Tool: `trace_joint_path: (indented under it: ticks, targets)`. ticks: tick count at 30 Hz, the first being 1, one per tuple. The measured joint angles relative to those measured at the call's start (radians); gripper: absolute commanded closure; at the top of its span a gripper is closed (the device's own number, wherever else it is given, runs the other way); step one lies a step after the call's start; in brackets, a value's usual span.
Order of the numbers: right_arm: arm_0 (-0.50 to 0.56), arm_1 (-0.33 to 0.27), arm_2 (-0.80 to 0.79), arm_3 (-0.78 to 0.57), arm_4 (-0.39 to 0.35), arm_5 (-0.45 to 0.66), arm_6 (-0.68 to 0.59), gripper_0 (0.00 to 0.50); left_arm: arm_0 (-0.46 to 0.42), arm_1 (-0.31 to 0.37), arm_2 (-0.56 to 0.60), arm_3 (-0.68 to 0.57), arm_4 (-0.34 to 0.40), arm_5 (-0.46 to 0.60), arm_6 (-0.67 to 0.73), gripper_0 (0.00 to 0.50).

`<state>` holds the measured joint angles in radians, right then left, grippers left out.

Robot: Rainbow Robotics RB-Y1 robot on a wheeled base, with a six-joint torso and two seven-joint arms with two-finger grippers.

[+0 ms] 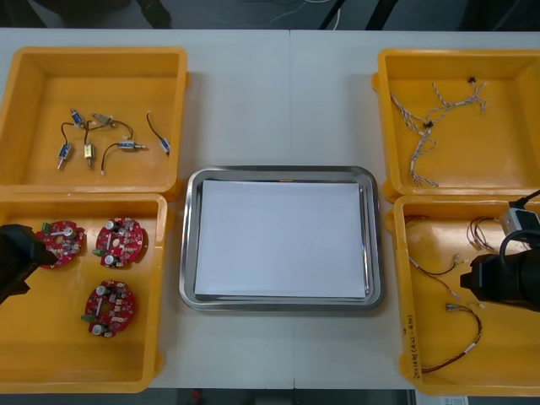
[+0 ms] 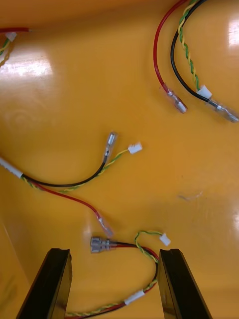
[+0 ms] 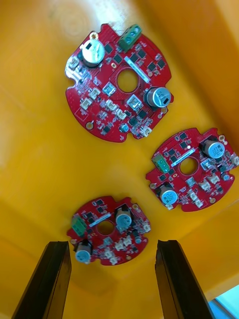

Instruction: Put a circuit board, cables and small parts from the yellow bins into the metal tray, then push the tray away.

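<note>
Risks first: the right pincer (image 2: 114, 250), open and empty, hangs over the near-right yellow plastic bin (image 1: 402, 287). A thin red and yellow-green twisted cable (image 2: 130, 298) loops between its fingers (image 2: 50, 284), flat on the bin floor. Likely failure: the fingers close above the wire and lift nothing. Or they pinch only the loop, and the metal terminal (image 2: 99, 245) swings and snags. A black and red cable (image 2: 64, 185) has one lead ending just beside that terminal, near one finger tip. A slightly off descent would grab both and drag a tangle toward the tray. The third cable bundle (image 2: 173, 50) lies well apart, so I see no threat there.

The left pincer (image 3: 112, 244), also open and empty, hangs over the near-left yellow plastic bin (image 1: 51, 346). The nearest round red circuit board (image 3: 108, 230) lies flat between its fingers, just past the tips. Its width takes up much of the gap, so margin is thin. A small offset lands a finger on the board face or on its silver capacitors (image 3: 123, 217) instead of the edge. A slip on that low edge is also plausible. The second board (image 3: 191, 169) is near but not touching; the third board (image 3: 119, 82) is farther out.

The shiny metal tray (image 1: 278, 171), white inside, sits on the light table (image 1: 278, 93) between the bins, with nothing loaded yet.
</note>
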<state>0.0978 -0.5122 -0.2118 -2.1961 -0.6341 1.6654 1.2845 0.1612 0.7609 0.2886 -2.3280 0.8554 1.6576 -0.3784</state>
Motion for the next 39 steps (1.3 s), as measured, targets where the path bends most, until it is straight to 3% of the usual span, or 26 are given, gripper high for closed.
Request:
trace_joint_path:
  ticks: [4,22,39]
  targets:
    - [0.007,0.004,0.027,0.02,0.026,-0.041,0.0,0.0,0.025,-0.019,0.0,-0.002,-0.002,-0.041,0.079,0.0]
    - [0.069,0.019,0.128,0.02,0.116,-0.097,-0.006,0.0,0.124,-0.066,-0.038,-0.002,-0.052,-0.149,0.08,0.0]
    - [0.124,0.019,0.194,0.024,0.192,-0.214,-0.006,0.0,0.133,-0.089,-0.136,0.082,-0.092,-0.232,0.082,0.0]
